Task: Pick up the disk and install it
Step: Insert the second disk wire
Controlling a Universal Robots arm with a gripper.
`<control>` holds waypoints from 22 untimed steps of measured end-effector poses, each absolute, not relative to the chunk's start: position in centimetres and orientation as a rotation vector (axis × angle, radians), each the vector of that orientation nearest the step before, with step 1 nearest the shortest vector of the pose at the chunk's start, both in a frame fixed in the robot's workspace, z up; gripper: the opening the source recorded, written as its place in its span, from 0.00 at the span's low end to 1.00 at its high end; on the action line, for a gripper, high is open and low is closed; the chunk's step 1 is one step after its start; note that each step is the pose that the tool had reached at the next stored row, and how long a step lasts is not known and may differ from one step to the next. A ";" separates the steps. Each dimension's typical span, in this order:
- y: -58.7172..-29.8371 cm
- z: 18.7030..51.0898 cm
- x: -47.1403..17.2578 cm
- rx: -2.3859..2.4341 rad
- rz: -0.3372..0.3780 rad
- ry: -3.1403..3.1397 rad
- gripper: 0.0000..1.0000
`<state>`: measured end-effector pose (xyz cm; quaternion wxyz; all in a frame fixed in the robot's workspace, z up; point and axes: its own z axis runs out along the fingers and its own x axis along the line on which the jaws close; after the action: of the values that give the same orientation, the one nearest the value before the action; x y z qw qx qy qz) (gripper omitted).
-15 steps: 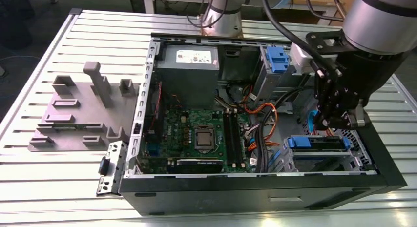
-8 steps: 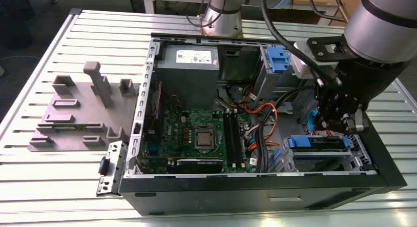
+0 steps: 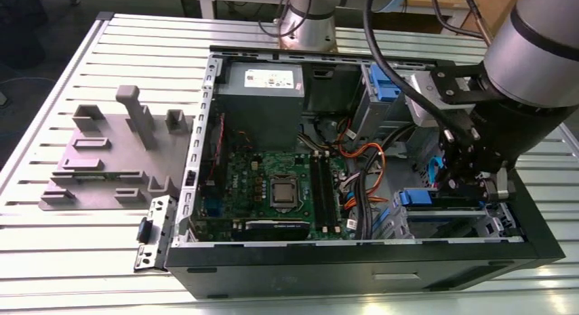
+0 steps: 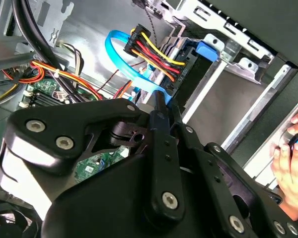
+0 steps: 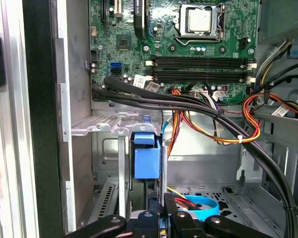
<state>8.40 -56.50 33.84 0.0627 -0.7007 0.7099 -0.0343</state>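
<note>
The disk point(image 3: 418, 197) stands edge-on in the drive cage at the exterior view's right of the open computer case point(image 3: 362, 261). Its bright blue bracket end point(image 5: 146, 161) faces out of the cage in the first wrist view. My gripper point(image 3: 466, 185) reaches down into the case directly over that bay. In both wrist views its black fingers point(image 5: 151, 218) sit close together behind the blue bracket end. The fingertips point(image 4: 158, 106) look shut and lie against a blue part beside the coloured power wires. They most likely pinch it.
A grey power supply point(image 3: 262, 91), a green motherboard point(image 3: 271, 186) and cable bundles point(image 3: 362, 159) crowd the case. A second blue tab point(image 3: 384, 85) marks the upper bay. A grey fixture plate point(image 3: 108, 159) lies outside the case. A person's hand point(image 4: 290, 168) shows beside the case wall.
</note>
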 end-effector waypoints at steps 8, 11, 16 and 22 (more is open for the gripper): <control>-57.1 33.6 8.4 -2.105 -0.078 2.136 0.16; -57.1 33.5 8.4 -2.103 -0.075 2.135 0.16; -57.2 33.4 8.4 -2.103 -0.074 2.134 0.16; -57.3 33.2 8.4 -2.103 -0.075 2.134 0.16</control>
<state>8.39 -57.31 33.18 0.0721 -0.6998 0.7103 -0.0248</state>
